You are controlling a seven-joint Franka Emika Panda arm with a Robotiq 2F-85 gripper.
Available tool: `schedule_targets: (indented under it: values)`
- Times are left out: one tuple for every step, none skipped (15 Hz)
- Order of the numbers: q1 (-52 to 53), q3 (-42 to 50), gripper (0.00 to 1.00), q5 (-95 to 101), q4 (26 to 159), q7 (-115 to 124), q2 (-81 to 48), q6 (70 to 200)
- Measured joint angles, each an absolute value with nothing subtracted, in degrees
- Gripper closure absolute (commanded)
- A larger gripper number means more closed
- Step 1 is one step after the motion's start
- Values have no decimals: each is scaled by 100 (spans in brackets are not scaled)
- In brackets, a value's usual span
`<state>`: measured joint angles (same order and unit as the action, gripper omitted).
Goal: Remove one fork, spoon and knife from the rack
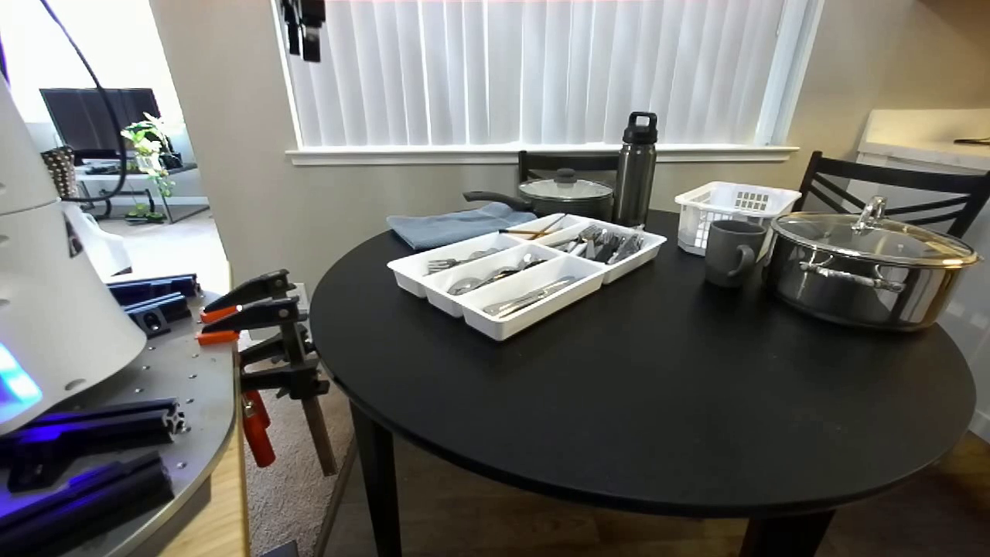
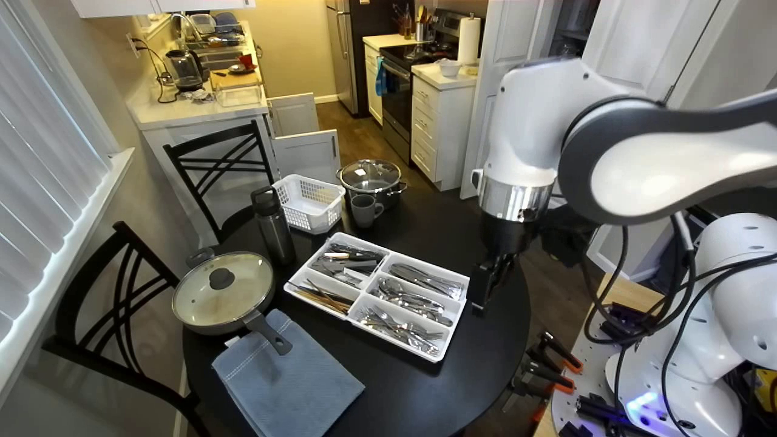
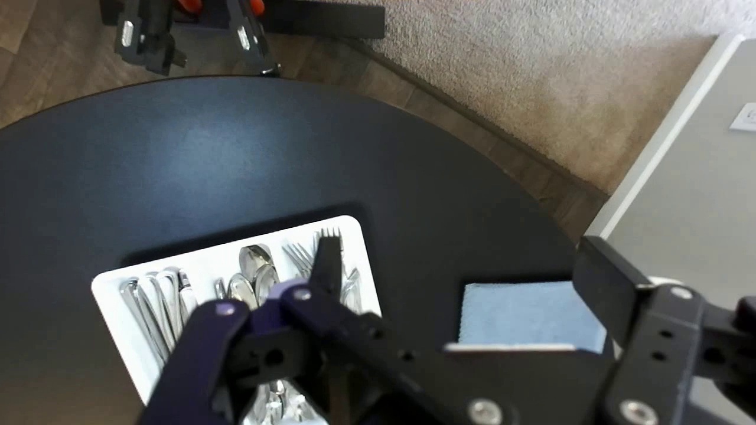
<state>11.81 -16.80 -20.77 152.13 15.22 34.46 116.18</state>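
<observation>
The white rack (image 1: 558,309) lies on the black table in both exterior views (image 2: 438,358) and partly in the wrist view (image 3: 204,262). Silver forks (image 2: 397,331), spoons (image 2: 403,294) and knives (image 2: 425,280) lie sorted by kind, several to a compartment. In the wrist view, fork tines (image 3: 298,257), spoon bowls (image 3: 254,265) and knife handles (image 3: 156,307) show; the gripper hides the rest. My gripper (image 3: 466,251) is open and empty, its fingers wide apart. It hangs well above the table; its tips also show in the exterior views (image 1: 303,50) (image 2: 479,303).
A blue cloth (image 2: 288,376) and lidded pan (image 2: 224,294) lie beside the rack. A bottle (image 2: 274,227), white slatted basket (image 2: 309,206), grey mug (image 2: 364,211) and lidded pot (image 1: 858,271) stand beyond it. Chopsticks (image 2: 325,297) and dark-handled utensils fill the rack's other compartments.
</observation>
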Motion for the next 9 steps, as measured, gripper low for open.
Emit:
schedule_targets:
  values:
    - [1131, -1748, 0, -2068, 15468, 1523, 3331, 12125]
    - [1083, -1803, 0, -2011, 15693, 1523, 3212, 12632]
    - [1065, -1828, 0, -1920, 15879, 1523, 3078, 13101]
    - [1054, -1841, 0, -1803, 16009, 1523, 2912, 13528]
    - [1028, -1836, 0, -1680, 16062, 1523, 2703, 13885]
    - [975, -1826, 0, -1554, 16066, 1523, 2460, 14193]
    - [908, -1792, 0, -1434, 16061, 1523, 2184, 14496]
    - [838, -1726, 0, -1327, 16042, 1523, 1896, 14762]
    - [775, -1620, 0, -1235, 15992, 1514, 1565, 14998]
